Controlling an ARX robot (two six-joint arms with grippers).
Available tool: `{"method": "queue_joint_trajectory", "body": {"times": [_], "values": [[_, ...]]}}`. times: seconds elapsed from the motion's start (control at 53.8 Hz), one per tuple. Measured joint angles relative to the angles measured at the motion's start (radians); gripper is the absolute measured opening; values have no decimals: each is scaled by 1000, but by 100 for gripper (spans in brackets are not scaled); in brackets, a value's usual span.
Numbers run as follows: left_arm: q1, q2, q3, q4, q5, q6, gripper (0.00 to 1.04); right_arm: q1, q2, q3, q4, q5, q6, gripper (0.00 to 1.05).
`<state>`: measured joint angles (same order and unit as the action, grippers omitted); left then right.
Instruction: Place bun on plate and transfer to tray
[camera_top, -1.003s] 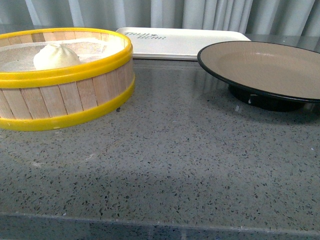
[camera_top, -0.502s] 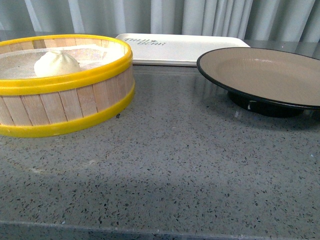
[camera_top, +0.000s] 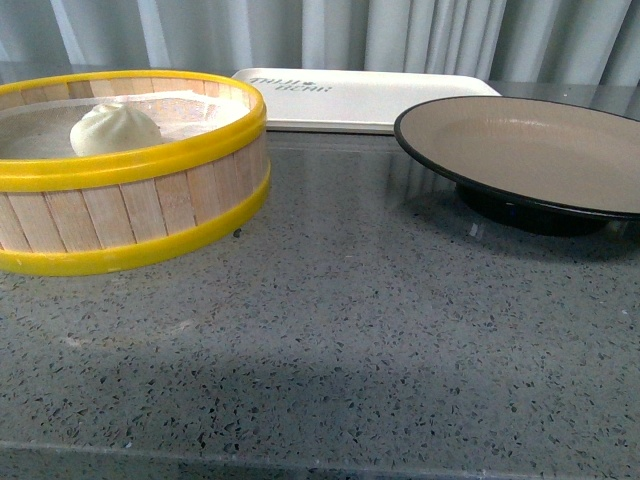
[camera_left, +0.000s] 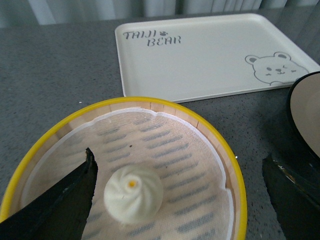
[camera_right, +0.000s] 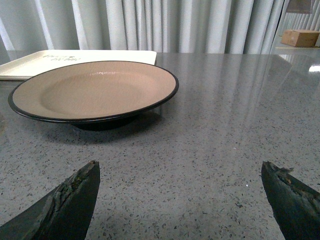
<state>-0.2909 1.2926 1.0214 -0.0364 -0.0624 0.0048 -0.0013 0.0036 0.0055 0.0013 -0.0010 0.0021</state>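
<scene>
Left fingers (camera_left: 65, 200) are spread wide with nothing between them. In the left wrist view the left gripper (camera_left: 177, 157) hangs over the basket (camera_left: 216, 136). One finger is just beside the bun (camera_left: 132, 195). The other looks to be out past the yellow rim, toward the plate (camera_left: 306, 102). The bun sits upright on the liner (camera_left: 190, 165), off centre in the basket and untouched. The tray (camera_left: 210, 55) lies beyond the basket, bare.

In the right wrist view the right fingers (camera_right: 65, 205) are also wide apart and hold nothing. The right gripper (camera_right: 179, 167) hangs low over bare desk (camera_right: 225, 150), near the plate but apart from it. The plate has nothing on it.

In the front view neither arm shows. The basket (camera_top: 150, 210) is at the desk's left side with the bun (camera_top: 115, 130) inside. The tray (camera_top: 380, 95) is along the far edge and the plate (camera_top: 530, 150) is at the right side.

We judge the step in hand is the left pick of the bun, with nothing moved yet. To do it well:
- Centre the gripper on the bun first, so both fingers drop inside the rim.
- Come straight down and stop short of the liner, so the cloth isn't pinched.
- Close gently on the lower sides; the bun looks soft and would likely dent or slip under a hard squeeze.
- Lift clear of the rim before crossing to the plate.
</scene>
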Motion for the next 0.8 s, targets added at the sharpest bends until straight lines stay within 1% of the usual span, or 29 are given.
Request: {"method": "queue_joint_trajectory", "body": {"times": [0.111, 0.223, 0.353, 0.483, 0.576, 0.706, 0.799], "values": [[2, 210, 162, -53, -48, 41, 98, 0, 0, 0, 0, 0, 0, 96], [26, 288, 201, -63, -87, 79, 98, 0, 0, 0, 0, 0, 0, 96], [70, 315, 214, -80, -99, 103, 98, 0, 0, 0, 0, 0, 0, 96], [119, 314, 221, -114, -83, 98, 98, 0, 0, 0, 0, 0, 0, 96], [145, 311, 224, -161, -35, 71, 98, 0, 0, 0, 0, 0, 0, 96], [145, 307, 224, -198, 7, 39, 98, 0, 0, 0, 0, 0, 0, 96], [138, 302, 224, -205, 16, 30, 98, 0, 0, 0, 0, 0, 0, 96]]}}
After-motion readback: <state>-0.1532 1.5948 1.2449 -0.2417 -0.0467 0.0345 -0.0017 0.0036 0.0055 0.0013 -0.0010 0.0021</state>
